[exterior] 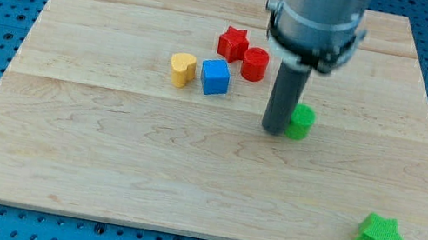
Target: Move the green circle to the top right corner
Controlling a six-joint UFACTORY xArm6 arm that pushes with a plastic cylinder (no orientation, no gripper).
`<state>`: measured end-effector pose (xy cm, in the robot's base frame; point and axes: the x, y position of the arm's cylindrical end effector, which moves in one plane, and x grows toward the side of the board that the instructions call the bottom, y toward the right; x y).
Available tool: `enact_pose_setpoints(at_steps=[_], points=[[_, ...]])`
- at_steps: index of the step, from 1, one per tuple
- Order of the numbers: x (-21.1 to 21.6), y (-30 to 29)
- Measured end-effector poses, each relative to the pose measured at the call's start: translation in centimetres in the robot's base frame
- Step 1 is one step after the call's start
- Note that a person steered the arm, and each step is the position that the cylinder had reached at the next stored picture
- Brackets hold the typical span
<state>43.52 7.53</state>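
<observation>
my tip (272, 130) touches the green circle (302, 121) on its left at mid-board; top right corner not yet reached.

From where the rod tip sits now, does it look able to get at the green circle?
Probably yes: my tip sits right against the green circle, on its left in the view, with nothing between them.

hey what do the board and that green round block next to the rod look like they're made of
The board looks like pale wood with a smooth finish: grain lines and plank seams show. The green circle, touching my tip on its right, looks like matte plastic, going by its flat, even colour; the picture can't confirm it.
</observation>
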Motion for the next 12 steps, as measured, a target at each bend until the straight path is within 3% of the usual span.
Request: enact_pose_setpoints(at_steps=[1,2,3,5,7,8,9,11,12], points=[[-3.6,1.5],[-2.9,-0.3],[-1.0,-1.0],[2.0,7.7],[5.7,10.7],[-1.8,10.5],[-5.5,10.9],[-3.9,13.0],[-3.9,19.4]])
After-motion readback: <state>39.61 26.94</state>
